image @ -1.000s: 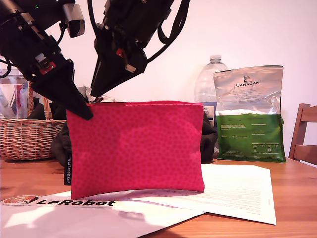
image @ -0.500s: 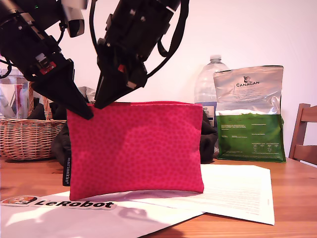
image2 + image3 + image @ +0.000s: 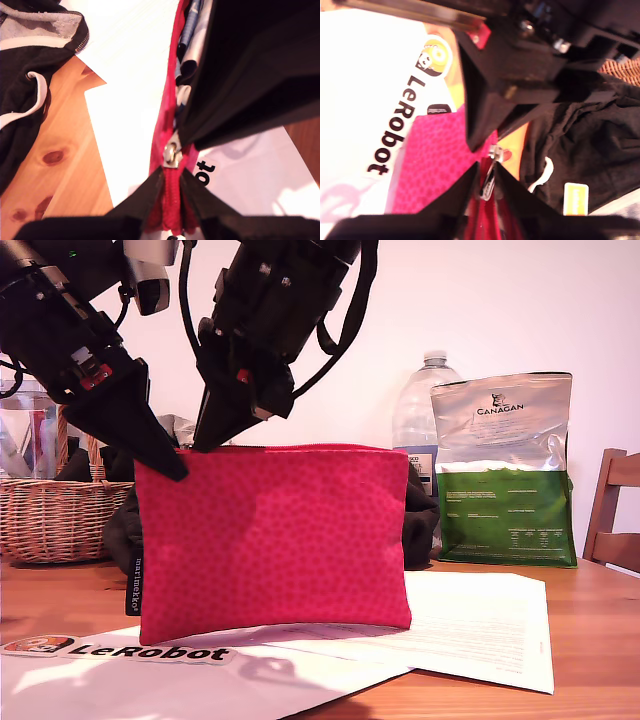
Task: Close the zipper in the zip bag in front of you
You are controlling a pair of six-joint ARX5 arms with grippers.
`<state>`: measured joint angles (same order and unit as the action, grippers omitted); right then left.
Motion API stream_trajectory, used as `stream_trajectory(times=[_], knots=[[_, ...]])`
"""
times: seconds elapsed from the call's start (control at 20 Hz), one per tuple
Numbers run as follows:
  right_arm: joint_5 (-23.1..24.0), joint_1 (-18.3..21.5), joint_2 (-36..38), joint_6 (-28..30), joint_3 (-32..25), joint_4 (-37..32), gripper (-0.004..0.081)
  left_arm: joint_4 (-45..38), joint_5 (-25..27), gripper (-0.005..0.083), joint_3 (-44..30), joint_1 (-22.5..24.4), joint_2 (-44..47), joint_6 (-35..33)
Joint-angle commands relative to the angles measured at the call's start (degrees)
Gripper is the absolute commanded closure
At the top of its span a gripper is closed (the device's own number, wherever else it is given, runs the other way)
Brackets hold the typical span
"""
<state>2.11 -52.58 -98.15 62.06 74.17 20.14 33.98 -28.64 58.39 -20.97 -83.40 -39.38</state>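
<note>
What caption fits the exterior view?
One arm holds the red zip bag upright on a wooden table while the other closes on its zip pull.

A plain white wall (image 3: 520,300) is seen behind the wooden desk (image 3: 590,640), and a wooden chair (image 3: 612,508) stands at the exterior view's right.

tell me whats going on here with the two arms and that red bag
My first gripper pinches a corner of the flat red-pink fabric pouch, at the exterior view's left. My second gripper closes on the small silver pull tab of its red zipper, which gapes open beyond the tab.
</note>
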Motion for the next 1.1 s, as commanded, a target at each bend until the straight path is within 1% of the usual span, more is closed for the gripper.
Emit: stream_trajectory(times=[0.0,0.1,0.35,0.45,0.6,0.75,0.85,1.05], knots=[[-0.02,0.13,-1.27,0.77,-0.15,0.00,0.0744,-0.61,-0.90,0.0795,0.24,-0.02,-0.15,-0.11],[-0.02,0.24,-1.27,0.92,-0.15,0.07,0.0772,-0.63,-0.90,0.0795,0.24,-0.02,-0.15,-0.11],[0.02,0.59,-1.27,0.94,-0.15,0.04,0.0782,-0.96,-0.50,0.0795,0.24,-0.02,-0.15,-0.11],[0.50,0.66,-1.27,0.92,-0.13,0.15,0.0782,-1.22,1.33,0.0795,0.24,-0.02,-0.15,-0.13],[2.82,0.81,-1.27,0.61,-0.13,0.57,0.0782,-2.97,5.46,0.0795,0.24,-0.02,-0.15,-0.07],[3.48,0.85,-1.22,-0.26,-0.13,1.11,0.0782,-5.09,8.76,0.0795,0.24,-0.02,-0.15,-0.09],[4.48,0.85,-1.22,-0.24,-0.13,1.18,0.0782,-6.03,9.25,0.0795,0.24,-0.02,-0.15,-0.15],[4.52,0.85,-1.22,0.66,-0.13,1.25,0.0782,-6.01,9.20,0.0795,0.24,-0.02,-0.15,-1.60]])
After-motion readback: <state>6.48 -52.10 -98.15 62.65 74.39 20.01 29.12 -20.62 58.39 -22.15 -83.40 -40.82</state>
